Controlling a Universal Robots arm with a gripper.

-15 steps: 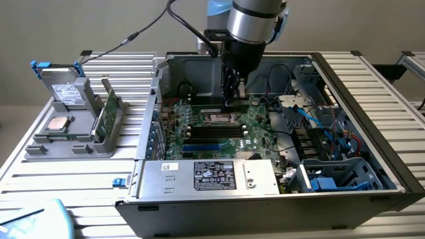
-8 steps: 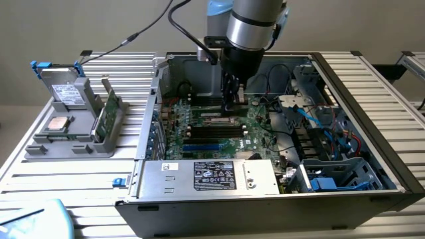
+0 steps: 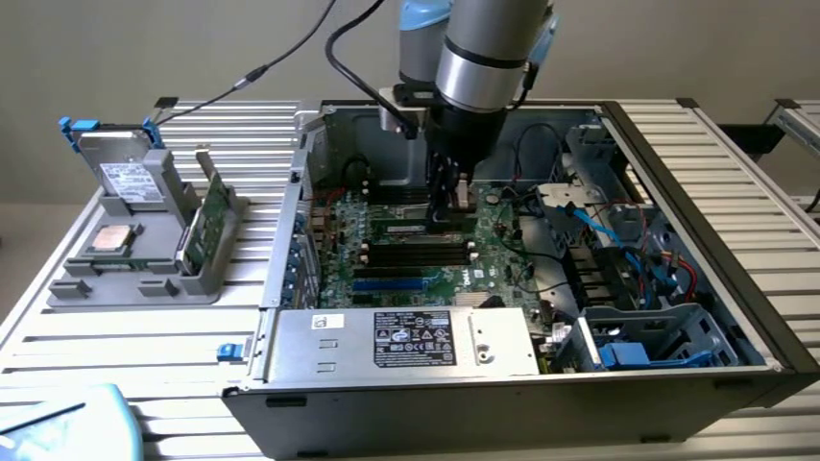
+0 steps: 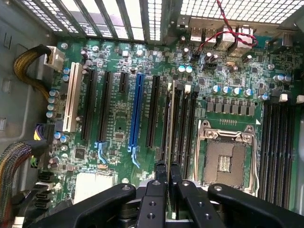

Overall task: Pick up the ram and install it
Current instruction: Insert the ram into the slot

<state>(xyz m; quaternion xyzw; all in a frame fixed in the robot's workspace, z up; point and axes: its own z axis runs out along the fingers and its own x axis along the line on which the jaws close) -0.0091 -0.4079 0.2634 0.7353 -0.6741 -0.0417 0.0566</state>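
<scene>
Black pincer (image 4: 167, 171) narrowly grips long green ram stick (image 4: 169, 118), edge-on over black memory slots (image 4: 183, 123), twelve o'clock of grey power supply (image 3: 397, 341), apparently for straight seating.

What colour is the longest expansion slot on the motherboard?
Blue. The longest expansion slot shows best in the wrist view.
</scene>
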